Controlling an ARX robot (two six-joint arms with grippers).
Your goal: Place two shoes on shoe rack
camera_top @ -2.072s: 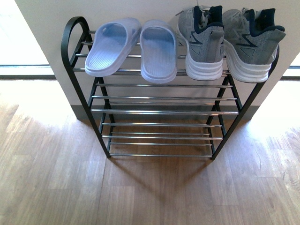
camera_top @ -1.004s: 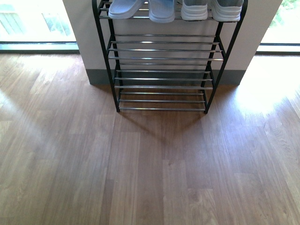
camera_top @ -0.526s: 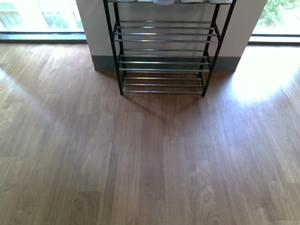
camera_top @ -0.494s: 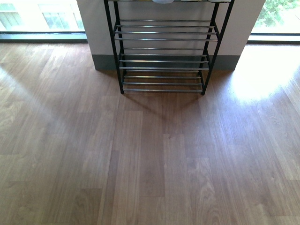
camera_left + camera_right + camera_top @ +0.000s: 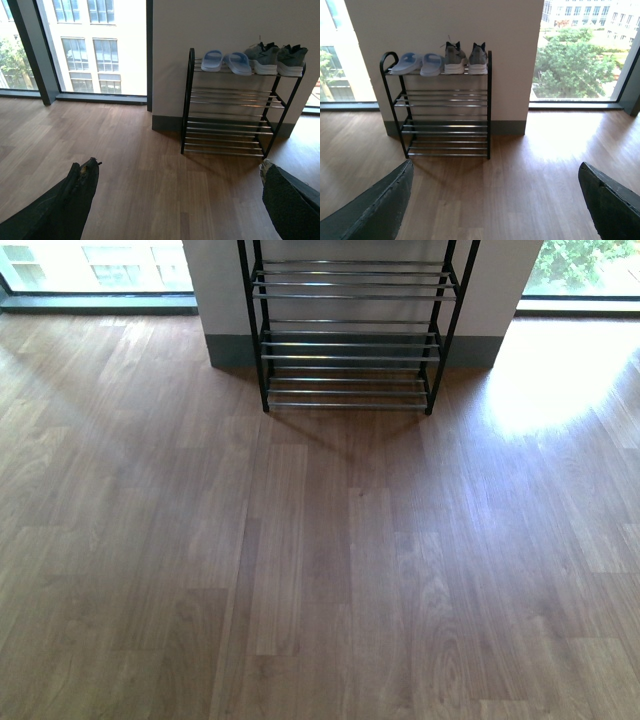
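1. A black metal shoe rack with chrome bars (image 5: 440,112) stands against a white wall (image 5: 445,25) on a wooden floor (image 5: 520,190).
2. On its top tier, pale blue rubber slides (image 5: 419,63) sit beside grey knit sneakers (image 5: 466,58).
3. The right gripper (image 5: 492,200) has its dark fingers (image 5: 375,210) spread wide apart, empty.

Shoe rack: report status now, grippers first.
Both grippers open, empty: left, right. Sneakers and slides side by side on rack top tier. Lower tiers bare. Nothing on the floor ahead.
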